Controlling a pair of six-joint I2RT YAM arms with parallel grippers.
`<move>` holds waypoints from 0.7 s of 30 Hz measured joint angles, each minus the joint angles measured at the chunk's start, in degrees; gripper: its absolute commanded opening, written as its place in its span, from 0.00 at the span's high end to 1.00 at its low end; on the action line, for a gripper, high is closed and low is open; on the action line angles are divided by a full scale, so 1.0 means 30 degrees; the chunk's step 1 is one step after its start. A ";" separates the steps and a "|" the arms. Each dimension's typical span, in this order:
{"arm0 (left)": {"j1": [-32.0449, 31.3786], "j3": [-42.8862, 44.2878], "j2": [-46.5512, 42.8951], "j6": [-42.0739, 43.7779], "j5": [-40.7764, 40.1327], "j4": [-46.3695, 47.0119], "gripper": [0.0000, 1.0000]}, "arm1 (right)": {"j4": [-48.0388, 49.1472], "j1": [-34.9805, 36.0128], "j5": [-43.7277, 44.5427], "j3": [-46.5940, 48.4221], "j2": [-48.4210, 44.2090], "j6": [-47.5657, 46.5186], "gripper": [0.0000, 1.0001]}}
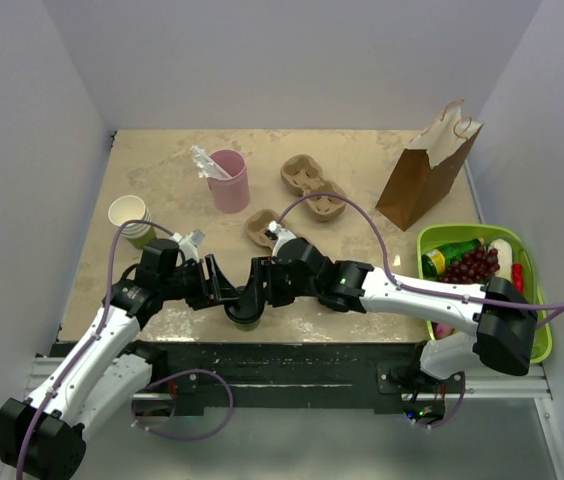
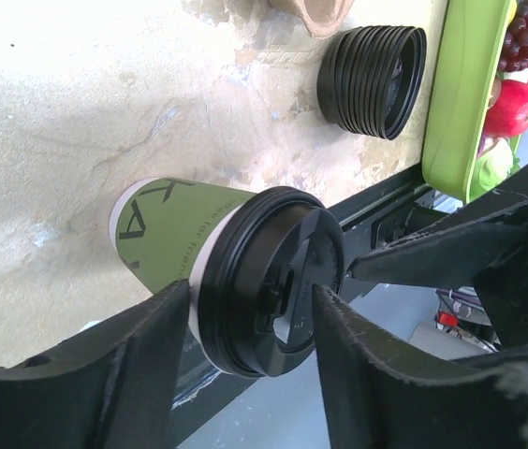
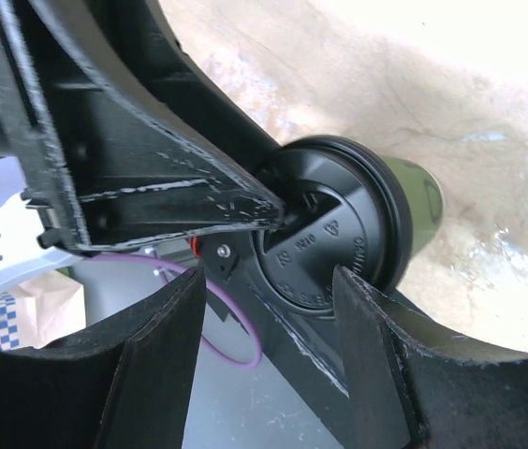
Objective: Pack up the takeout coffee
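The takeout coffee (image 1: 244, 316) is an olive-green paper cup (image 2: 175, 229) with a round black lid (image 2: 278, 281), at the table's near edge between both arms. My left gripper (image 1: 227, 292) reaches it from the left. In the left wrist view my left gripper (image 2: 253, 295) straddles the lid's edge, one finger on the cup's white rim and the other over the lid top. My right gripper (image 1: 260, 285) comes from the right. In the right wrist view it (image 3: 269, 281) is open, jaws wide apart, close to the lid (image 3: 339, 234) with one finger in front of its rim.
A pink tumbler (image 1: 229, 180), a stack of lidless paper cups (image 1: 130, 218) and cardboard cup carriers (image 1: 312, 185) stand further back. A brown paper bag (image 1: 430, 165) stands at the back right. A green tray (image 1: 432, 240) holds fruit. A stack of black lids (image 2: 374, 81) lies beside it.
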 measured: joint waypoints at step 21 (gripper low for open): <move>-0.0073 0.0182 -0.0102 0.1093 -0.0831 -0.1807 0.41 | -0.1588 0.0117 0.1683 -0.0160 -0.1217 -0.1093 0.36</move>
